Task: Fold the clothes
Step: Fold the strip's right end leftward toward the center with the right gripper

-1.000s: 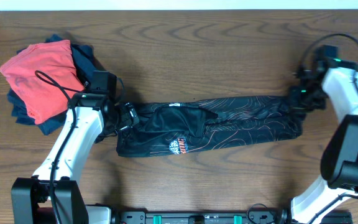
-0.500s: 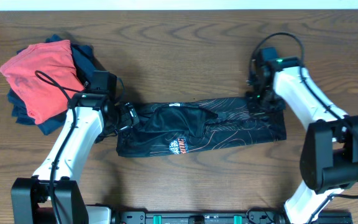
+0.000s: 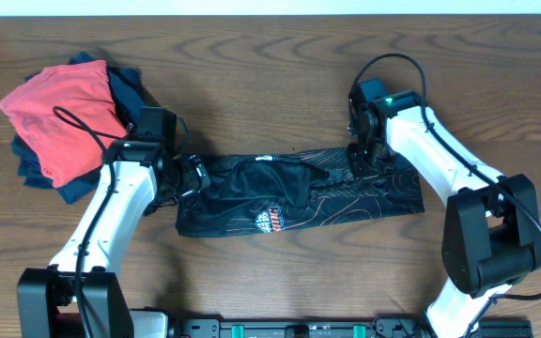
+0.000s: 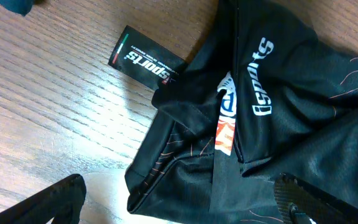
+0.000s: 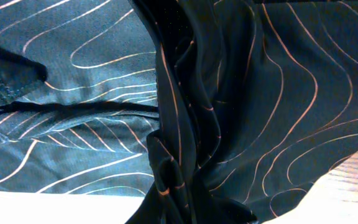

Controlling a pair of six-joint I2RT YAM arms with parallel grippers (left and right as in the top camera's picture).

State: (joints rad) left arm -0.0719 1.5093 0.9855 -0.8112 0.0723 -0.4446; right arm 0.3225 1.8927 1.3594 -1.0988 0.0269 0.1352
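Fingers on my right gripper [image 3: 363,158] are drawn almost together. The right wrist view shows a gathered ridge of the jersey [image 3: 289,192] running up into them, so I take them as pinching its right end. Fingers [image 4: 55,199] on my left gripper [image 3: 188,175] stand wide apart over the jersey's left end, holding nothing. The jersey lies as a long narrow band across the middle of the counter [image 3: 252,75] between the two arms, apart from the pile of red and navy garments [image 3: 64,117] at the far left. It looks thin, light and slick, likely to slump and slide on itself, so I would grip hems or doubled edges rather than a single layer. White lettering [image 4: 263,78] on it reads "Sports". A black hang tag [image 4: 145,59] beside it reads "sports", and a round logo [image 3: 270,222] is too small to read.
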